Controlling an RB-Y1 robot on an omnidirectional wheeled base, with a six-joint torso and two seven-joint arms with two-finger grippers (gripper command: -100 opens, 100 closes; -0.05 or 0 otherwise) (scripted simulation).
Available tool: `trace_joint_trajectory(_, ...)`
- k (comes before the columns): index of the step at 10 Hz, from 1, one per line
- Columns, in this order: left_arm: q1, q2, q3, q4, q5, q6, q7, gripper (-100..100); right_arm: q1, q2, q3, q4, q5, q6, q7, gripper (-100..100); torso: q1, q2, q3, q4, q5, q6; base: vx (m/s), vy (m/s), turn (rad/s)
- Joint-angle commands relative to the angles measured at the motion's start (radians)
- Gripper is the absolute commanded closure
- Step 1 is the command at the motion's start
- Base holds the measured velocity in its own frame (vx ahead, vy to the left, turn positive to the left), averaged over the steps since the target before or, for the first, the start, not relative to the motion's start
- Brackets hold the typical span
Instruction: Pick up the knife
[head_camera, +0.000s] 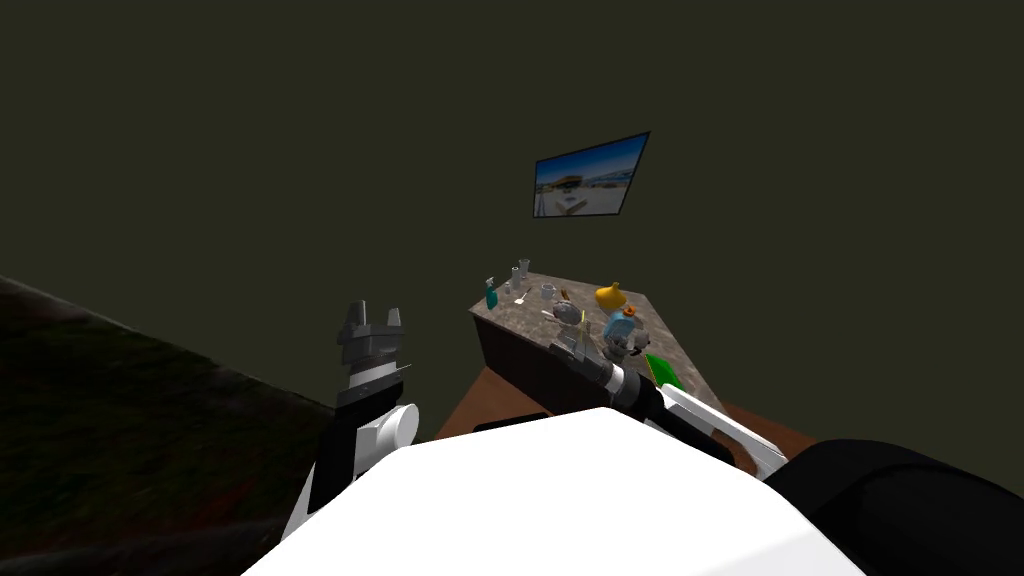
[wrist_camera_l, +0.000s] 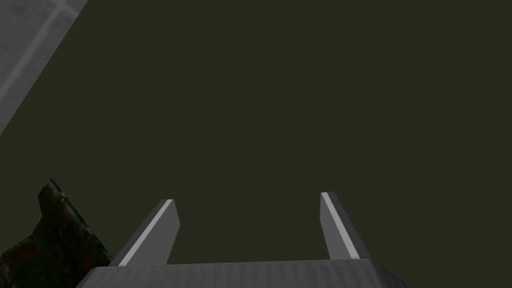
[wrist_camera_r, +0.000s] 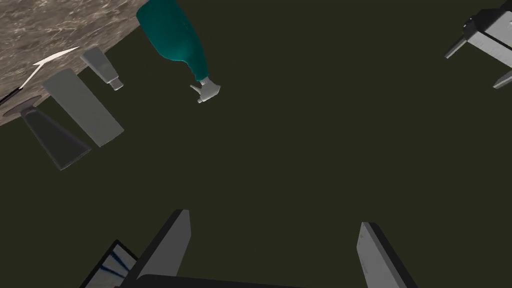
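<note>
TARGET: slim white-bladed, dark-handled knife (wrist_camera_r: 54, 56) flat on mottled grey-brown stone bench (wrist_camera_r: 75, 20), axis roughly along bench edge | RIGHT jaws wide, nearer, knife well off to one side | LEFT jaws wide, away from bench

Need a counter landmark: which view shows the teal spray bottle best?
The right wrist view: the teal spray bottle is large, white trigger head clear, beyond the open right gripper. The head view has it tiny on the counter. The left wrist view looks elsewhere, past the open left gripper.

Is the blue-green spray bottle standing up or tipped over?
Standing up: the spray bottle sits base-down on the table, nozzle on top.
</note>
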Motion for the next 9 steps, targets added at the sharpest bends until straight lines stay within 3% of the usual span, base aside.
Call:
trace_joint_trajectory(1, 0.000, 0.000, 0.000, 0.000, 0.000, 0.000, 0.000, 0, 0.005, -0.050, 0.009, 0.005, 0.015, 0.007, 0.006, -100, 0.000, 0.000, 0.000, 0.000, 0.000, 0.000, 0.000, 0.004, 0.164)
trace_joint_trajectory(2, 0.000, 0.000, 0.000, 0.000, 0.000, 0.000, 0.000, 0, 0.023, -0.081, 0.017, 0.018, 0.044, 0.016, 0.016, -100, 0.000, 0.000, 0.000, 0.000, 0.000, 0.001, 0.000, 0.009, 0.252)
trace_joint_trajectory(4, 0.000, 0.000, 0.000, 0.000, 0.000, 0.000, 0.000, 0, 0.023, -0.137, 0.017, 0.018, 0.044, 0.016, 0.016, -100, 0.000, 0.000, 0.000, 0.000, 0.000, 0.001, 0.001, 0.002, 0.078)
trace_joint_trajectory(5, 0.000, 0.000, 0.000, 0.000, 0.000, 0.000, 0.000, 0, 0.042, -0.168, 0.025, 0.032, 0.073, 0.026, 0.027, -100, 0.000, 0.000, 0.000, 0.000, 0.000, 0.001, 0.002, 0.009, 0.313)
trace_joint_trajectory(9, 0.000, 0.000, 0.000, 0.000, 0.000, 0.000, 0.000, 0, 0.061, -0.286, 0.032, 0.047, 0.102, 0.036, 0.039, -100, 0.000, 0.000, 0.000, 0.000, 0.000, 0.000, 0.003, 0.001, 0.133)
